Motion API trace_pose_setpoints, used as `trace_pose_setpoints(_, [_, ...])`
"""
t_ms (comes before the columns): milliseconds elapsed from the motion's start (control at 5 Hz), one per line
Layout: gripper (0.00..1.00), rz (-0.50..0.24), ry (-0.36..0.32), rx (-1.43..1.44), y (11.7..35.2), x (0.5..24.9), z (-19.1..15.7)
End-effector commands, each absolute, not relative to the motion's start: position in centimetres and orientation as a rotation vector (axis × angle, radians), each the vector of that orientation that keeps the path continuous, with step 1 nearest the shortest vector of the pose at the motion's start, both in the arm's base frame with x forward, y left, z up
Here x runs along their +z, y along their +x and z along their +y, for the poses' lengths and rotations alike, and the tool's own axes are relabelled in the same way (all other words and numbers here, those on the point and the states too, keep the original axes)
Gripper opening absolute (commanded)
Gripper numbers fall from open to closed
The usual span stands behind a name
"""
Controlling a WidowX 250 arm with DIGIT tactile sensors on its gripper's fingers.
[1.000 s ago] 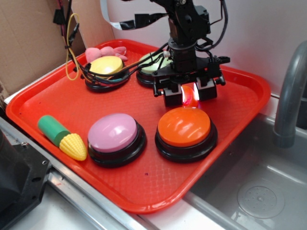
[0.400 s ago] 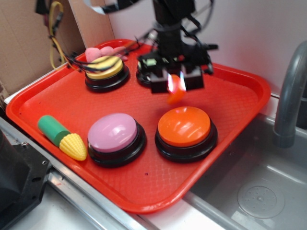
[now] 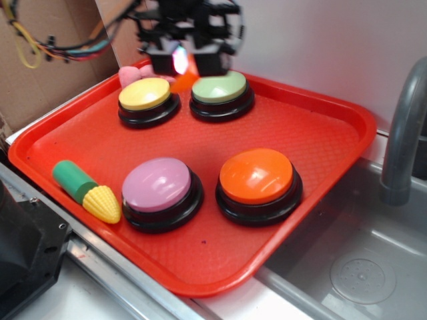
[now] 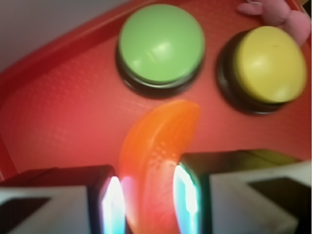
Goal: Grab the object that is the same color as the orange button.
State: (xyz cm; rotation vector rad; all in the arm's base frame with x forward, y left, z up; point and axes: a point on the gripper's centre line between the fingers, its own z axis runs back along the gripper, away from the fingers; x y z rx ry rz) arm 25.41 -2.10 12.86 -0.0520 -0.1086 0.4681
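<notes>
Clearly the gripper (image 4: 145,195) is clamped on the orange curved piece (image 4: 158,151), held clear above the red tray (image 3: 320,127), so the grab looks done. From the orange button (image 3: 257,175), it hangs at eleven o'clock, over the gap between the green button (image 3: 220,88) and yellow button (image 3: 145,93).

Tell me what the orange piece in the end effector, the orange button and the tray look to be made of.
Orange piece: likely glossy plastic, somewhat translucent; it glows near the end effector lights and shows a fine dimpled texture.
Orange button: smooth hard plastic dome with bright highlights, on a shiny black base.
Tray: red plastic, probably, with a fine pebbled surface and a smooth raised rim.
</notes>
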Motion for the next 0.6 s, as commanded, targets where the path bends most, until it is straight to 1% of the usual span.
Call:
trace_pose_setpoints(0, [0.0,-0.154,-0.104,0.332,22.0,16.0,5.5])
trace_pose_setpoints(200, [0.0,-0.169,-0.133,0.374,21.0,15.9,6.6])
trace_pose_setpoints(400, [0.0,-0.203,-0.11,0.417,20.7,15.9,6.4])
